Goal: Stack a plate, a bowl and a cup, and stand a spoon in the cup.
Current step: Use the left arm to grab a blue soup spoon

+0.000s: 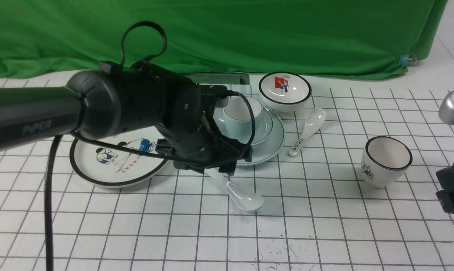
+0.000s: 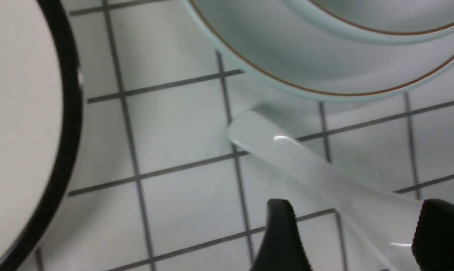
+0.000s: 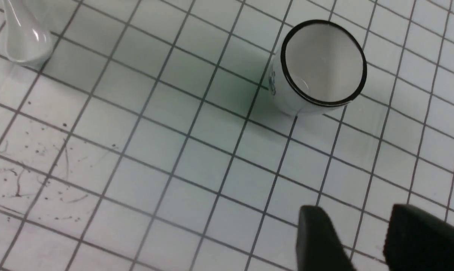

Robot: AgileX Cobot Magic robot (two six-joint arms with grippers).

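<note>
The pale blue-green plate [image 1: 270,148] carries the matching bowl [image 1: 266,126], and the plain cup [image 1: 242,109] stands inside that bowl. The plain white spoon [image 1: 245,198] lies on the table just in front of the stack, its handle pointing at the plate. My left gripper [image 1: 221,171] is low over that handle. In the left wrist view the spoon handle [image 2: 287,158] runs between the jaws of the left gripper [image 2: 356,241]. The jaws are open, with a gap on one side. My right gripper [image 3: 362,233] hovers open and empty near the table's right edge.
A black-rimmed plate with cartoon children [image 1: 114,165] lies left of the stack. A white bowl with a red flag [image 1: 285,90] stands behind the stack. A spoon with a patterned handle [image 1: 309,128] lies to the right. A black-rimmed cup [image 1: 386,160] stands near my right gripper.
</note>
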